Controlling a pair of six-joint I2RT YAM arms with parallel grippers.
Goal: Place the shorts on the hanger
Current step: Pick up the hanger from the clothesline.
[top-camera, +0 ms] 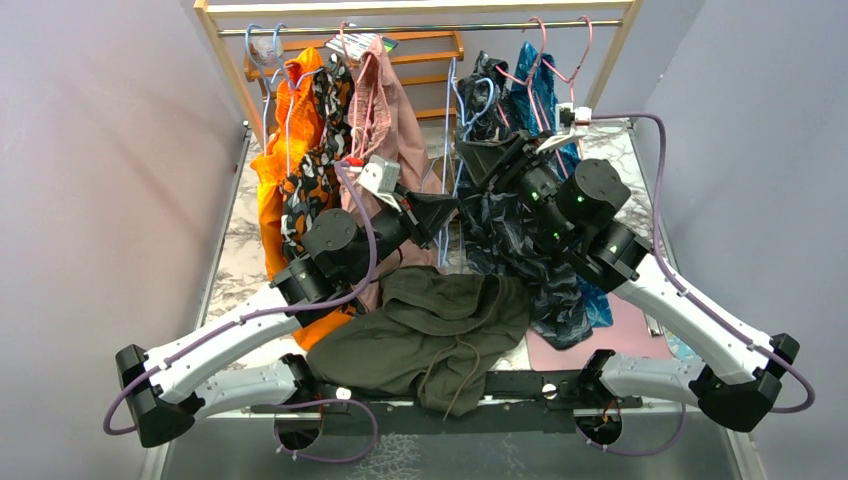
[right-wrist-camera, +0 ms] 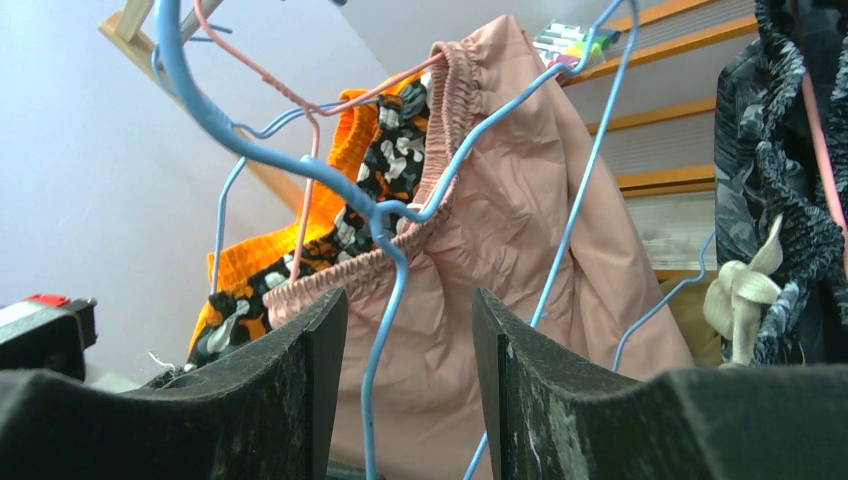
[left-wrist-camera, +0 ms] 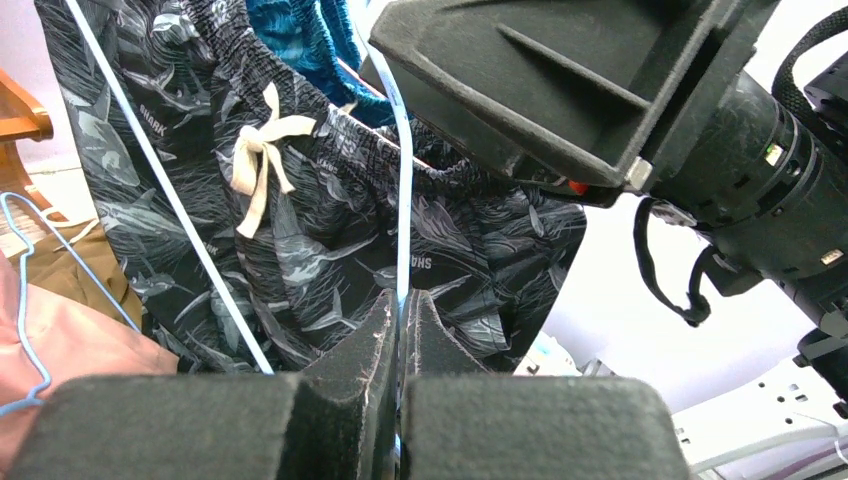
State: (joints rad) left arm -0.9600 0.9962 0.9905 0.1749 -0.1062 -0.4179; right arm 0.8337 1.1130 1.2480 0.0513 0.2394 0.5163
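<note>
Marble table (top-camera: 235, 245): shorts (top-camera: 430, 325) heaped at 6 o'clock of upright hanger (left-wrist-camera: 404, 200); left gripper (left-wrist-camera: 402, 302) clamped on its wire, right gripper (right-wrist-camera: 408, 305) spread astride it.

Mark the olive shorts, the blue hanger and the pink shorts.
olive shorts (top-camera: 430, 322), top view, middle of the cloth.
blue hanger (left-wrist-camera: 404, 200), left wrist view, upright wire.
pink shorts (right-wrist-camera: 520, 200), right wrist view, front panel.

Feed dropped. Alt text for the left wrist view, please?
The left fingers are shut on a light-blue hanger wire that runs upward from them. Behind hang dark grey print shorts with a cream bow; the right arm fills the upper right.
</note>
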